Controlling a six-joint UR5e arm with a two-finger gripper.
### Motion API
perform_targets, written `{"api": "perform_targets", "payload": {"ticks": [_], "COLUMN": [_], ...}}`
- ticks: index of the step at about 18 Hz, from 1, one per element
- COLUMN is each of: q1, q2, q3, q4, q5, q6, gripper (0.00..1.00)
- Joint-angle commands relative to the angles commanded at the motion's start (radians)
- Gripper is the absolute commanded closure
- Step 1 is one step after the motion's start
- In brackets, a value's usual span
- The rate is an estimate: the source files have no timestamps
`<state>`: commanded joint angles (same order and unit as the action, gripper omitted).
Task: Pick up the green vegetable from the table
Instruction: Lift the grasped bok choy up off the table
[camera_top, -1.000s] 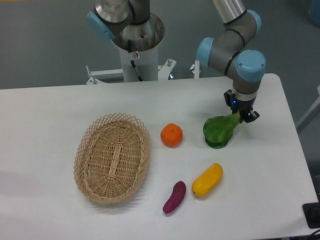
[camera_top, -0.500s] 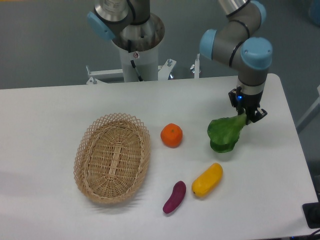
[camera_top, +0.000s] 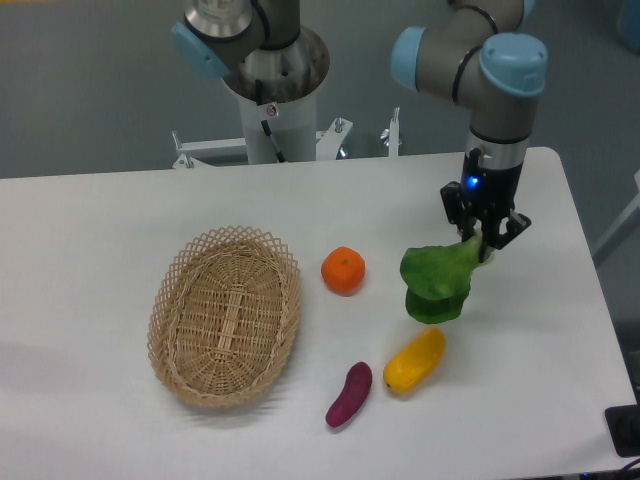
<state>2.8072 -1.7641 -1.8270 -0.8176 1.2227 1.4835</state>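
— What has changed since a second ago?

— The gripper (camera_top: 482, 243) has carried the green vegetable (camera_top: 437, 282) a little toward the camera and to the left. A second ago its leaves lay lower, level with the orange; now they hang just above the top end of the yellow vegetable. The wrist has turned too, and the arm's blue-capped joints sit higher in the picture.

— Start from the near edge, then.

— Nearest is the purple eggplant-like piece (camera_top: 349, 394), lying tilted on the table (camera_top: 90, 230). Just beside it to the right is the yellow vegetable (camera_top: 414, 360), also slanted, apart from the purple piece. To the left sits the oval wicker basket (camera_top: 225, 315), with nothing visible inside it.

— And the green one?

— Its dark leaves point down and left, and the pale stalk runs up and right into the gripper. The fingers are closed on the stalk's end, pinching it. Whether the lowest leaf touches the table I cannot tell for certain from this angle; it looks lifted, since its leaves end just above the yellow vegetable's upper tip in the view.

— What lies beyond?

— The orange (camera_top: 343, 270) stands between the basket and the green vegetable, apart from both. Farther back the arm rises from the gripper, a small blue light showing on the wrist. At the far edge of the table is the robot's grey base column (camera_top: 273, 90), bolted to a white bracket.
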Motion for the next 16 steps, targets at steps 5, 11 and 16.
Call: {"api": "perform_targets", "payload": {"ticks": [5, 11, 16], "q1": [-0.018, -0.023, -0.029], "q2": [0.0, 0.0, -0.002], "q3": [0.023, 0.037, 0.038], "q4": [0.0, 0.0, 0.002], "q5": [-0.011, -0.012, -0.012], "q6": [-0.055, -0.074, -0.08], "gripper": [0.64, 0.64, 0.64]}}
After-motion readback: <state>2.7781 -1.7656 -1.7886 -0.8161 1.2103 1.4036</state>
